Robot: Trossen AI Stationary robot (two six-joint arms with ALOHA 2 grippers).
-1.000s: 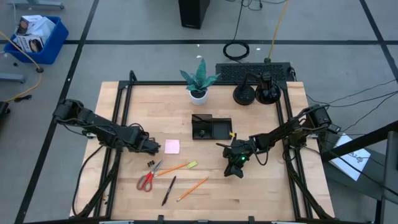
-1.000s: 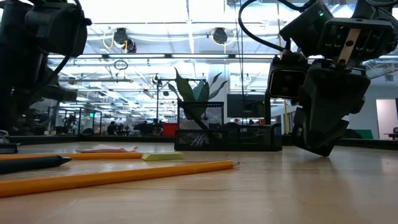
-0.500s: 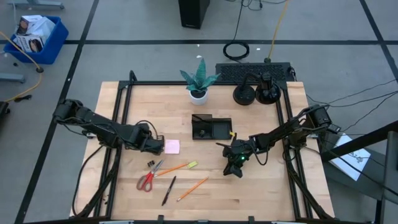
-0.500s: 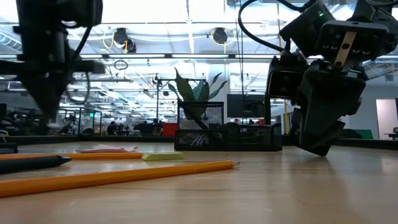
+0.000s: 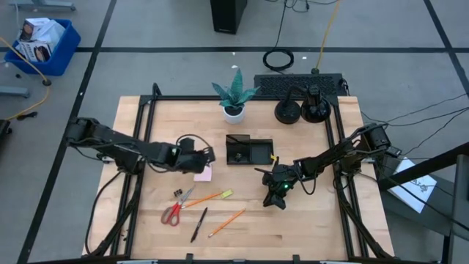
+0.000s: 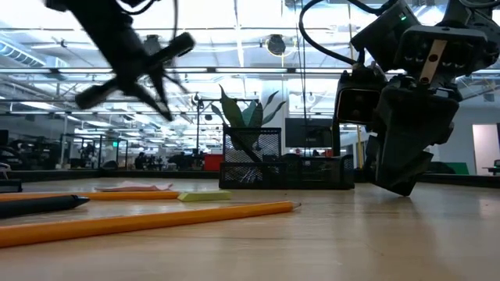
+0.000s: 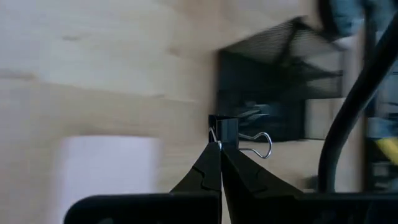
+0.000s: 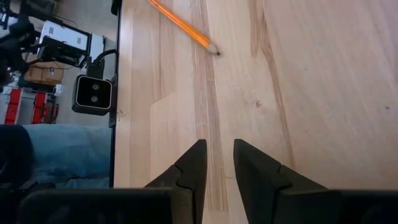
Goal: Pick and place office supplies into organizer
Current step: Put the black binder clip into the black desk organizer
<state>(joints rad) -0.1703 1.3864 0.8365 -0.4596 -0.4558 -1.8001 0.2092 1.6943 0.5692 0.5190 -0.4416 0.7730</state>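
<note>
My left gripper is shut on a small black binder clip and hangs in the air just left of the black mesh organizer, above the pink sticky-note pad. In the low view it shows blurred at upper left. The organizer fills only part of the view ahead of it. My right gripper hovers low over bare wood right of the supplies, its fingers a narrow gap apart, touching nothing. Red-handled scissors, two orange pencils, a black pen, an eraser and another clip lie flat. My left gripper pinches the binder clip between its two fingertips, at the edge of the black body. The wire handle sticks out to one side of the fingers. The clip is lifted clear of the table.
A potted green plant stands beyond the organizer, with a black keyboard and two round black bases at the far right. A pencil tip lies ahead of my right gripper. Bare wood shows along the near edge.
My left gripper has risen from beside the sticky-note pad and swung toward the table's right and far side, up to the organizer, tipping as it went and staying shut on the binder clip. The right arm has kept still.
</note>
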